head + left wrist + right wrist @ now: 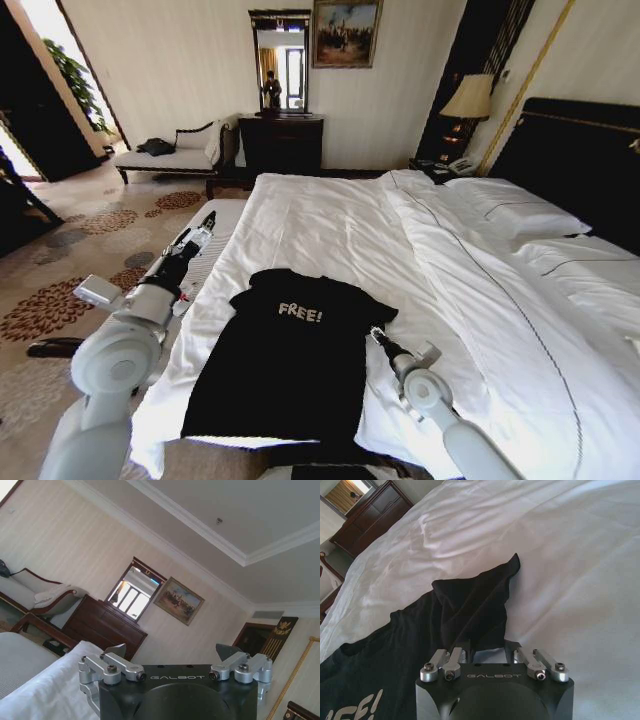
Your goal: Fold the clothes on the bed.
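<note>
Bed (330, 215) w/ black tee (285, 365).

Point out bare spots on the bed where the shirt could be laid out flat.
Free: the wide white sheet between the black T-shirt and the pillows, and the bed beyond the collar toward the dresser. Crowded: the shirt's right sleeve, where the right gripper sits; the left gripper hangs off the bed's left edge.

Pale grey arms, black GALBOT-marked wrists, silver screws

The T-shirt (283, 365) is soft black cloth, matt. The bed (330, 215) has smooth white cloth sheets with small wrinkles. The right gripper (492, 650) has shiny metal fingers on a matt black body.
</note>
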